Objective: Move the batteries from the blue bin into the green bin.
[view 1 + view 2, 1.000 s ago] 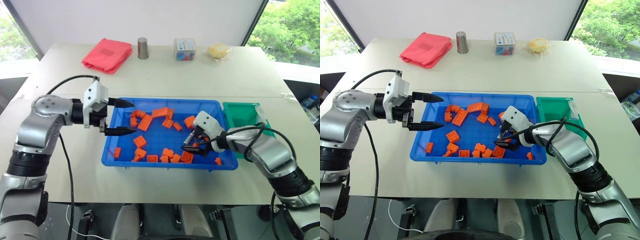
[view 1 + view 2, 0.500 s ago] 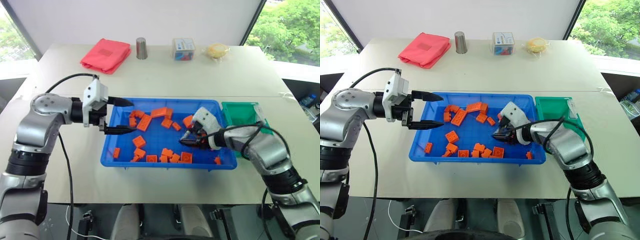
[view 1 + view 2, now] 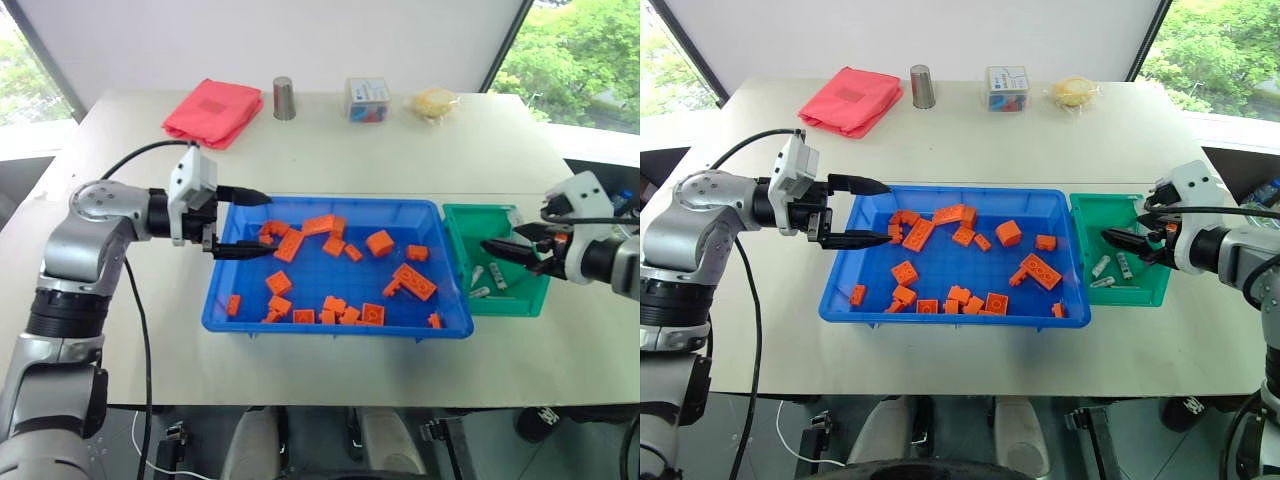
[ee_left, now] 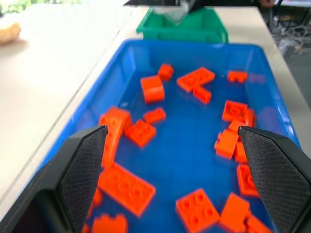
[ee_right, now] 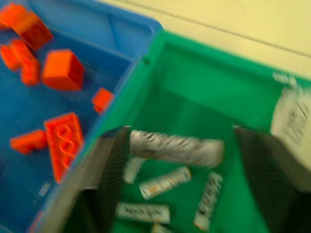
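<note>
The blue bin [image 3: 330, 203] sits mid-table and holds several orange bricks [image 3: 414, 283]. The green bin [image 3: 500, 308] stands against its right end, with several batteries [image 3: 1100, 266] lying on its floor. My right gripper [image 3: 505, 245] hovers open over the green bin. In the right wrist view one battery [image 5: 175, 148] shows blurred in the gap between the fingers [image 5: 109, 179], above the others [image 5: 165, 183]. My left gripper [image 3: 262, 224] is open and empty above the blue bin's left end, pointing across it; the left wrist view shows its fingers [image 4: 82, 170] over the bricks.
Along the table's far edge lie a red cloth [image 3: 213, 108], a metal cup [image 3: 285, 97], a clear box [image 3: 369, 98] and a yellowish bagged item [image 3: 435, 101]. Bare tabletop lies in front of both bins.
My right gripper lifted out of the blue bin with a battery, swung right over the green bin and opened. The left gripper has stayed put.
</note>
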You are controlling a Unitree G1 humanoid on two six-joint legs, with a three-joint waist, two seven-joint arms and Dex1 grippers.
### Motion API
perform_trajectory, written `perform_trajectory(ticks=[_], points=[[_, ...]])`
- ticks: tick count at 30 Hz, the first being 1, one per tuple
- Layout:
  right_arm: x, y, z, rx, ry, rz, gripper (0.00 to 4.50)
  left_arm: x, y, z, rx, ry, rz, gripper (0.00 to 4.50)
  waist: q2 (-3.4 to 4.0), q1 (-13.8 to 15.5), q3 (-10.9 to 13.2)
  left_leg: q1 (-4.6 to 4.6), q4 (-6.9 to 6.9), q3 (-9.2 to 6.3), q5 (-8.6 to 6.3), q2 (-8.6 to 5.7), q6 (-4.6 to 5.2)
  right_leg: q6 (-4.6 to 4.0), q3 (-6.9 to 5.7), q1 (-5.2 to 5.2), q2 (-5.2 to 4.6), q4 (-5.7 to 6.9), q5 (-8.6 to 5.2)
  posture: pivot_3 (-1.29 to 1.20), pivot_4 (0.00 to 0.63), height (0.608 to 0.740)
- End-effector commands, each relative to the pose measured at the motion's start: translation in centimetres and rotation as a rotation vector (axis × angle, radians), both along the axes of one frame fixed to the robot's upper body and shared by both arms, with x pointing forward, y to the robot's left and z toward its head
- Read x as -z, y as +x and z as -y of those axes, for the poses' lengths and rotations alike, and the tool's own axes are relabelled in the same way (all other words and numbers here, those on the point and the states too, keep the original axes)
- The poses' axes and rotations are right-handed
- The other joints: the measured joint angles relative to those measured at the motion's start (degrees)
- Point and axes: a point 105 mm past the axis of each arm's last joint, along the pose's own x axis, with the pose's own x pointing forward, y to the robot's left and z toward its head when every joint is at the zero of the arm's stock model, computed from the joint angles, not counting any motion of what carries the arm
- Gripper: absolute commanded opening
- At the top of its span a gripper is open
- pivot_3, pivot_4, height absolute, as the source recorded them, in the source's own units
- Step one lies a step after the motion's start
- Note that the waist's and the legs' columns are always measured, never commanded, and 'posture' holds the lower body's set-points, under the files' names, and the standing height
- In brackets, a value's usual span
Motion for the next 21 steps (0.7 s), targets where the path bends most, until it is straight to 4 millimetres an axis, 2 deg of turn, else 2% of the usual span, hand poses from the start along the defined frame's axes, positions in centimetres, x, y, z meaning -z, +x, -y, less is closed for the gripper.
perform_trajectory(ticks=[1,3,5,6,8,12,18,21], points=[[-2.1,0.0,-0.4,-0.096,-0.089,0.12,4.48,-1.1,0.0,-0.2,0.006,-0.023,0.029,4.5,0.0,-0.1,0.0,0.0,-0.01,0.0,0.0,0.0,0.0,0.05,0.0,-0.01,0.01,0.0,0.02,0.0,0.15,0.736],[-2.8,-0.8,-0.7,-0.239,-0.163,0.185,4.48,-1.3,0.1,-0.5,-0.003,-0.031,0.024,4.5,0.01,0.2,0.0,-0.03,-0.04,0.0,0.0,-0.01,0.0,0.24,-0.01,-0.03,0.04,0.0,0.06,0.0,0.15,0.736],[-3.3,-2.2,-0.1,-0.386,-0.193,0.199,4.48,-1.6,0.2,-1.0,-0.015,-0.042,0.013,4.5,0.01,0.5,0.0,-0.05,-0.04,0.02,0.0,0.0,0.01,0.27,-0.03,-0.01,0.07,-0.02,0.04,0.0,0.15,0.736],[-3.3,-2.5,1.4,-0.406,-0.217,0.183,4.48,-1.8,0.2,-1.4,-0.022,-0.045,0.004,4.5,0.0,0.6,0.0,-0.08,-0.05,0.03,0.0,-0.02,0.0,0.33,-0.06,0.01,0.06,-0.03,0.01,0.0,0.15,0.736],[-3.3,-2.7,4.8,-0.383,-0.278,0.147,4.48,-2.0,0.4,-2.3,-0.043,-0.037,-0.004,4.5,0.0,0.4,0.0,-0.06,-0.01,0.07,-0.01,-0.04,0.0,0.34,-0.08,0.09,-0.01,-0.08,0.0,0.0,0.15,0.736],[-3.1,-4.2,9.0,-0.388,-0.254,0.065,4.48,-2.1,0.5,-4.1,-0.08,-0.011,-0.016,4.5,0.0,0.2,0.0,0.11,0.05,0.16,-0.01,-0.05,0.0,0.12,-0.04,0.31,-0.09,-0.2,-0.11,0.0,0.15,0.736],[-3.3,-5.4,12.2,-0.355,-0.231,0.027,4.48,-1.4,0.1,-7.2,-0.131,0.066,-0.052,4.5,0.04,-0.3,0.0,0.18,-0.03,0.15,0.0,-0.02,0.0,0.12,-0.04,0.23,-0.02,-0.05,-0.11,0.0,0.15,0.736],[-3.0,-5.3,12.5,-0.358,-0.231,0.02,4.48,-1.8,0.1,-7.9,-0.141,0.068,-0.046,4.5,0.06,-0.3,0.0,0.18,-0.04,0.16,-0.01,0.0,0.0,0.11,-0.04,0.21,-0.02,-0.04,-0.12,0.0,0.15,0.736]])
